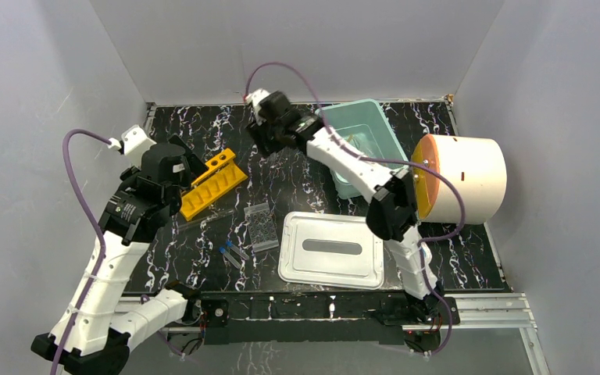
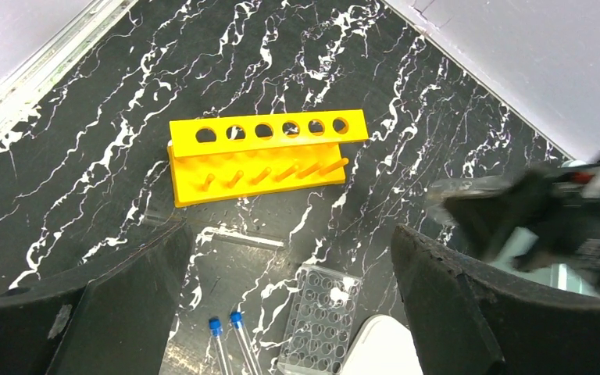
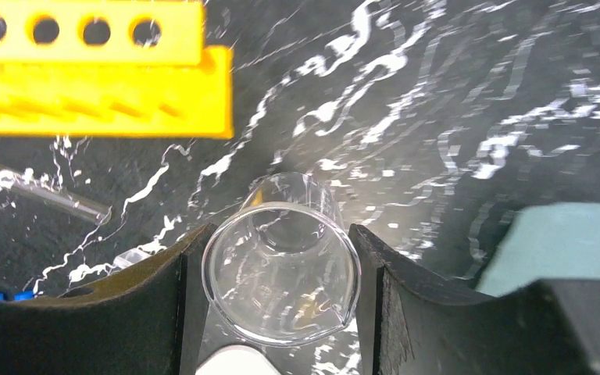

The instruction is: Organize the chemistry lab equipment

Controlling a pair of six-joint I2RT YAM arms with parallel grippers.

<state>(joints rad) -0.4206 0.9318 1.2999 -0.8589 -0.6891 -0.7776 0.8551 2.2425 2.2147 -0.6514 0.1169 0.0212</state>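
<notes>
Right wrist: fingers [image 3: 152, 312] around clear beaker [image 3: 281, 273]

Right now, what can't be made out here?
- Top view: beaker lost beneath the right gripper; right arm covers part of the bin.
- Left wrist view: right arm blurred; tubes cut by the bottom edge.
- Right wrist view: rack cut by the top edge.

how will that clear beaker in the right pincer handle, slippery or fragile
The clear beaker looks smooth and thin-walled, so it may slip in the right pincer, which grips only its curved sides. It could crack if squeezed hard. Being round, it would probably roll if laid on its side.
</notes>
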